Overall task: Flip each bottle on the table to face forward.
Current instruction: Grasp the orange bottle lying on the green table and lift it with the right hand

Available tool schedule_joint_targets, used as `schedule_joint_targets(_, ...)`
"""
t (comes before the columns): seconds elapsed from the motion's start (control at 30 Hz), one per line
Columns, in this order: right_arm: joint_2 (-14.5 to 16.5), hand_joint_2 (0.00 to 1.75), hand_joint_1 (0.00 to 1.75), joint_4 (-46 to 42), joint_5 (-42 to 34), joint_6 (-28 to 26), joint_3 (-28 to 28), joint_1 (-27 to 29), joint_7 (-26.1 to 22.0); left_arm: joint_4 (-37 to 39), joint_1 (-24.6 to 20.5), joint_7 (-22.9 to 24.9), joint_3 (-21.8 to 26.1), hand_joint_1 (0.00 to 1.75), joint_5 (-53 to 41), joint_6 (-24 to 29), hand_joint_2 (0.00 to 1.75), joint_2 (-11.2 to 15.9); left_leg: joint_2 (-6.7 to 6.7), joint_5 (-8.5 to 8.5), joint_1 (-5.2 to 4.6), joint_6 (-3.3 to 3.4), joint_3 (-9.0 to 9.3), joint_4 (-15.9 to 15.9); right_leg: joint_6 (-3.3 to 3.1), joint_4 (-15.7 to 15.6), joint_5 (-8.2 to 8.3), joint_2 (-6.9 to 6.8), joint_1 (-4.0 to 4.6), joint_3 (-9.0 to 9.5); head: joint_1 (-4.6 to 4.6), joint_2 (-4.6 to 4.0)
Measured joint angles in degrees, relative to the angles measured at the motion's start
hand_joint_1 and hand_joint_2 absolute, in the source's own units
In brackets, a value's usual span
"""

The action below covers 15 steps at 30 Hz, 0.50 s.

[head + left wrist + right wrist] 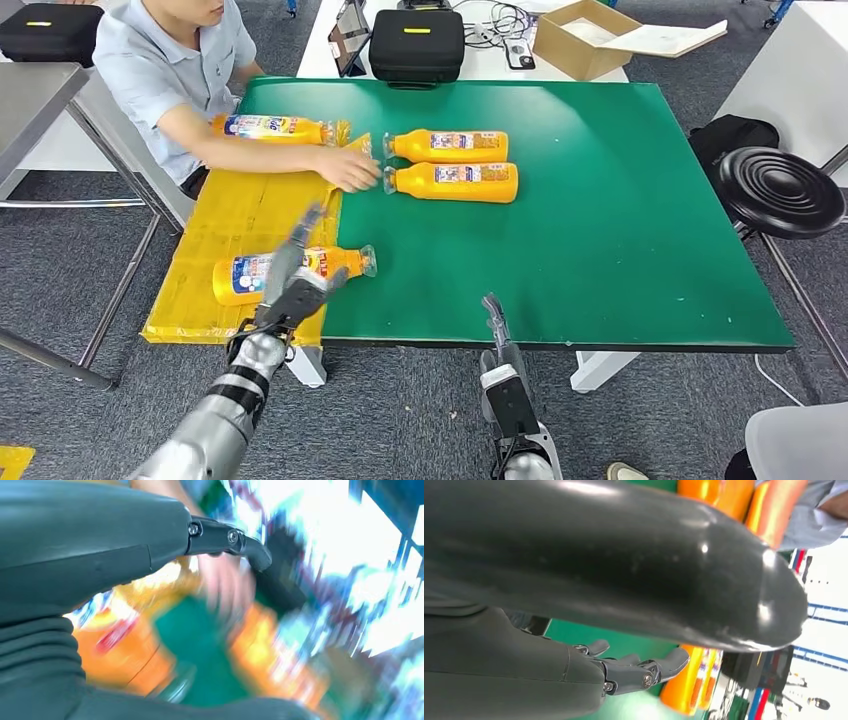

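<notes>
Overhead, from the head view, four orange bottles lie on their sides about the green table (620, 200), each with a clear cap and a white-and-blue label whose print is too small to read. Nearest the robot, one bottle (340, 262) lies at the table's near left edge, half on the yellow sheet (230, 215) that covers that side. The left hand (298, 275) is open well above the table, hiding this bottle's middle from view but not clasping it. Two more bottles (450, 146) (455, 182) lie side by side near the table's centre, caps pointing left, and a person's hand (350, 168) reaches toward the nearer one's cap. A fourth bottle (275, 128) lies at the table's far left, beside the person's forearm. The right hand (497, 325) hangs at the table's near edge, fingers straight and holding nothing. Beyond the table's far edge sit a black case (416, 45) and an open cardboard box (590, 35) with a pale sheet in it.

Left wrist view: heavy blur; orange shapes on green, nothing legible.

Right wrist view: the right hand's dark fingers (644, 672) are loosely extended over the green, with orange bottles beyond.
</notes>
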Motion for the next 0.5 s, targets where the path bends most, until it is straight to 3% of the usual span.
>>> schedule_joint_targets(0.07,-0.3,1.75,0.00,-0.4,0.0,-1.4,0.3,0.3,0.0,-8.0,3.0,-0.1,-4.5,0.00,6.9,5.4,1.75,-0.2,-0.02,-0.01,0.00,0.00,-0.14,0.0,0.01,0.0,-0.01,-0.01,0.01,-0.13,0.01,0.00)
schedule_joint_targets(0.2,-1.0,1.75,0.00,-1.3,0.8,-5.7,1.7,0.4,0.0,-22.7,7.7,-0.1,-13.1,0.00,14.6,14.8,1.75,-0.2,-0.02,-0.05,0.01,-0.02,-0.27,0.0,0.00,0.0,-0.02,0.00,0.01,-0.24,-0.01,0.00)
schedule_joint_targets(0.3,-1.9,1.75,0.00,-1.9,2.8,-10.0,2.6,0.3,0.0,-31.7,11.5,-0.1,-17.1,0.00,11.7,20.0,1.75,-0.1,0.01,-0.07,0.01,-0.02,-0.28,0.0,0.00,0.0,-0.03,0.02,0.00,-0.25,-0.01,0.00)
schedule_joint_targets(0.4,-3.4,1.75,0.00,-1.6,8.9,-15.7,2.9,-0.4,1.2,-39.0,16.2,-0.1,-18.0,0.00,5.2,21.2,1.75,-0.5,0.02,-0.10,0.00,0.00,-0.29,0.0,0.00,0.0,-0.04,0.02,-0.01,-0.25,-0.01,0.00)
schedule_joint_targets(0.5,-5.7,1.75,0.00,2.3,21.7,-20.4,2.3,-3.5,6.0,-43.6,19.9,-0.1,-16.9,0.00,-0.1,21.5,1.75,-1.6,0.01,-0.11,-0.01,0.05,-0.30,0.0,0.01,0.0,-0.03,0.03,-0.02,-0.26,-0.01,0.00)
